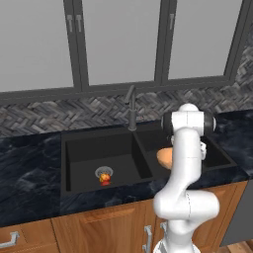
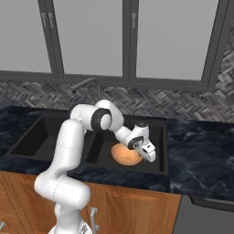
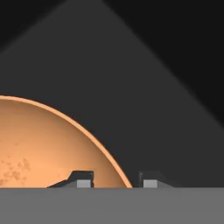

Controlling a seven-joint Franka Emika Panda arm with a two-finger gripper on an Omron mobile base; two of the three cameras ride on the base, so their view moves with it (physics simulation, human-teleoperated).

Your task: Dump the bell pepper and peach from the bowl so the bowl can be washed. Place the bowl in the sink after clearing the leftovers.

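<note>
Bowl low in the right basin, jaws just parted astride its rim

The bowl [image 2: 126, 154] sat in the sink's [image 1: 79, 148] right basin, the gripper [image 3: 113, 180] slightly open with one fingertip [image 3: 81, 179] inside the rim and one outside; whether it touched the floor was hard to tell. If not, it could drop and tip. The peach [image 1: 104, 175] and bell pepper [image 1: 105, 182] lay on the left drain, the faucet [image 1: 131, 106] far behind, nothing blocking

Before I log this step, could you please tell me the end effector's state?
End effector: fingertips straddle the bowl rim in the sink; gripping or released cannot be told.
</note>
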